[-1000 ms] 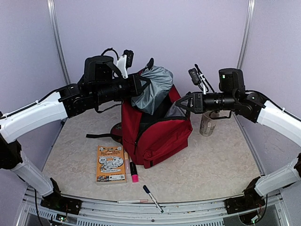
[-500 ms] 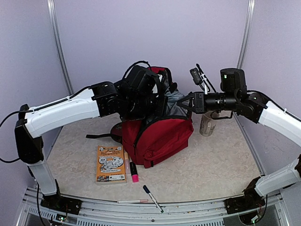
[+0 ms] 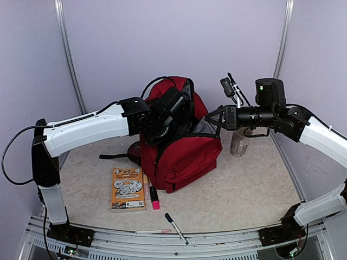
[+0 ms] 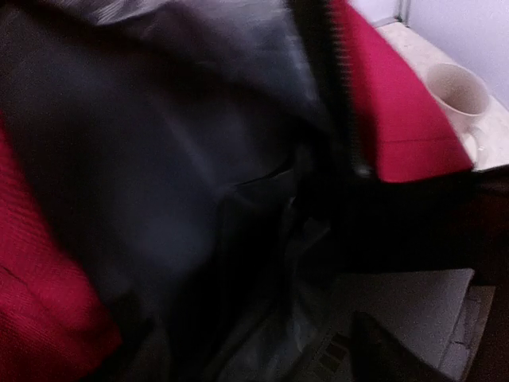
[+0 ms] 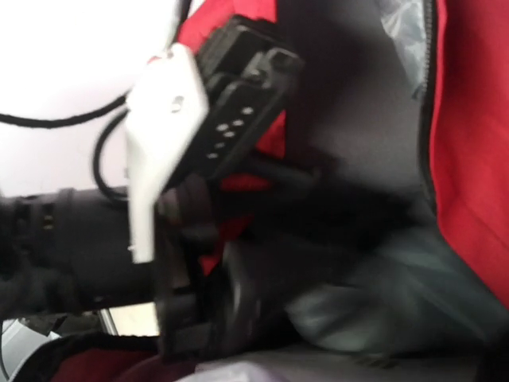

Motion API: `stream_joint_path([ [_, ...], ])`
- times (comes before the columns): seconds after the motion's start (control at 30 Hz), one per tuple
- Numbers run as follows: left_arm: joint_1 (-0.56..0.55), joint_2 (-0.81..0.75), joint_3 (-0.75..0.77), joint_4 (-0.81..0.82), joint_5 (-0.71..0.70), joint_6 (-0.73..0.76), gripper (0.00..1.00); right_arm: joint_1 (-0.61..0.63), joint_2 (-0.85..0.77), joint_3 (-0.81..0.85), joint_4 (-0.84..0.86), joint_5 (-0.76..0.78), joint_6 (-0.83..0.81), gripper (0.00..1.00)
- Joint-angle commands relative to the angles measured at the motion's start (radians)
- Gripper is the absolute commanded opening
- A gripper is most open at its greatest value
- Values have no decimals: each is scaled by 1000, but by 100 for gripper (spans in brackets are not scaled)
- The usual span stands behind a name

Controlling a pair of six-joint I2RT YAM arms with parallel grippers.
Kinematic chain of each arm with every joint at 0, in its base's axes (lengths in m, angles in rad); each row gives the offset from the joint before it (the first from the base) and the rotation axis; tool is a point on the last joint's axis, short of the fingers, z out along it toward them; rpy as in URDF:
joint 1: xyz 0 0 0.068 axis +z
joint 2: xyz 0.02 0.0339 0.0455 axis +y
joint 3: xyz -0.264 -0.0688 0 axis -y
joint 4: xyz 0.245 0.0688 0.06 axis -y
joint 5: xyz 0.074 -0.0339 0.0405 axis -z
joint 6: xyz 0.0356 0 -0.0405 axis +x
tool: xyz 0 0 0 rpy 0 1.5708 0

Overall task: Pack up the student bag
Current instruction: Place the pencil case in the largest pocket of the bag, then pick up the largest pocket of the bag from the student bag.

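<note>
**Red fabric bag upright mid-table, both arms at its mouth**

The student bag (image 3: 184,154) stood at the middle of the table (image 3: 244,184), toward the back wall, with its main compartment unzipped and its front pocket facing us.

The right gripper (image 3: 210,116) came in level from the right. Its 2 fingers were pinched together on the right rim of the opening, and the grey lining (image 3: 201,128) was pulled taut under them.

The left arm (image 3: 92,127) reached across from the left, with its wrist tipped down into the opening. We couldn't see the left gripper's fingertips from above. The left wrist view was blurred, showing only dark lining (image 4: 159,159) and red fabric, so we couldn't tell whether that gripper, by now mostly open, held anything.

On the table in front of the bag we saw 1 orange book (image 3: 128,188), 1 pink highlighter (image 3: 154,198) just beside it, and 2 pens (image 3: 175,228) nearer the front rail. A cup (image 3: 239,142) stood right of the bag, apart from it.
</note>
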Motion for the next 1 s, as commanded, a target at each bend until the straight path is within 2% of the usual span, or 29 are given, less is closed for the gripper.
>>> stream_joint_path([
  [0.0,-54,-79,18,101,167,132,99,-11,-16,2,32,0,2,0],
  [0.17,-71,-241,2,199,429,184,99,-11,-14,3,28,-1,-1,0],
  [0.23,-78,-289,1,211,479,199,99,-11,-14,2,25,1,-1,0],
  [0.3,-81,-328,-1,204,424,199,99,-11,-12,0,26,1,-1,0],
  [0.4,-71,-359,-2,164,226,196,99,-11,-8,1,28,-9,3,0],
  [0.5,-25,-361,1,99,152,182,99,-11,-2,6,26,-11,5,0],
  [0.6,79,-336,-3,13,182,131,99,-11,0,9,24,-12,7,0],
  [0.7,177,-310,-52,-12,283,102,99,-11,-2,7,24,-10,10,0],
  [0.9,212,-265,-138,86,459,138,99,-11,4,8,15,-7,12,0],
  [0.93,212,-269,-148,113,487,144,95,-11,6,11,13,-7,10,0],
  [0.97,212,-277,-160,141,511,147,86,-11,9,21,9,-6,6,0],
])
